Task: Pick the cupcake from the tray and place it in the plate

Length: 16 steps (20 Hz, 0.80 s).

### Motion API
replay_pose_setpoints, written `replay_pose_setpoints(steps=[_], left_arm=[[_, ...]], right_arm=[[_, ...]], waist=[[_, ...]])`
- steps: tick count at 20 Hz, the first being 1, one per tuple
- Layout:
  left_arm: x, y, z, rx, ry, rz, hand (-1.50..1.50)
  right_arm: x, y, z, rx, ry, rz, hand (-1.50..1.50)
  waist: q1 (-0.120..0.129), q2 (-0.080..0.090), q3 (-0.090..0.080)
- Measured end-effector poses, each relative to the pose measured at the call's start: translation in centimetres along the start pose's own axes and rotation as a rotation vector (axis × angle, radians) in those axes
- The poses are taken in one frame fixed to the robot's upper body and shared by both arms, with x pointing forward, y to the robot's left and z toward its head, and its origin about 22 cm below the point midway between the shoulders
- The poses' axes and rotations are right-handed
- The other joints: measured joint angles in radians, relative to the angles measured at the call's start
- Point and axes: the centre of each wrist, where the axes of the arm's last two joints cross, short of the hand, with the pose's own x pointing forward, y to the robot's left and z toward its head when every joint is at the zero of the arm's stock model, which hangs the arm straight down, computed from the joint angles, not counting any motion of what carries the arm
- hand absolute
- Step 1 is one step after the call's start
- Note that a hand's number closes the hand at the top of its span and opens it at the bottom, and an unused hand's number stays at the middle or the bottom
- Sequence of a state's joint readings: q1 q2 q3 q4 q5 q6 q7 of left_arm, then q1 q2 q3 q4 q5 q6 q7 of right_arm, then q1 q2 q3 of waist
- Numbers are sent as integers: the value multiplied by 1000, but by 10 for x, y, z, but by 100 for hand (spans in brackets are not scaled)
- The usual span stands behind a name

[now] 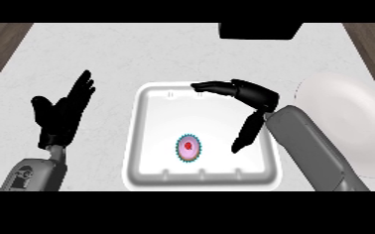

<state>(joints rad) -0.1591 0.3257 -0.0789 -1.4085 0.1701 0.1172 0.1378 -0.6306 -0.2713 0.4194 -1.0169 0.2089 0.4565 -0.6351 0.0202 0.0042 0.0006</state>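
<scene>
Cupcake [188, 148] sits mid-tray [147, 129], right hand [253, 96] above.

Cupcake [188, 148] in tray [147, 129], plate [337, 104] right.

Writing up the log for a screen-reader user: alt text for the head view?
The robot's right hand hangs open over the far right part of a white tray, away from the cupcake sitting near the tray's front. A white plate lies right of the tray, and the left hand rests open at the left.
</scene>
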Motion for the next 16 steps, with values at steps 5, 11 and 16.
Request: replay_pose_setpoints(steps=[5, 11, 16], left_arm=[[0, 7, -5, 12, 6, 1, 0], [2, 8, -4, 18, 7, 1, 0], [-4, 6, -5, 31, 9, 7, 0]], right_arm=[[5, 1, -15, 110, 53, 71, -150], [17, 10, -30, 237, 122, 191, -150], [30, 16, -43, 296, 178, 291, -150]], waist=[[-10, -3, -1], [-15, -5, -1], [-19, -5, -1]])
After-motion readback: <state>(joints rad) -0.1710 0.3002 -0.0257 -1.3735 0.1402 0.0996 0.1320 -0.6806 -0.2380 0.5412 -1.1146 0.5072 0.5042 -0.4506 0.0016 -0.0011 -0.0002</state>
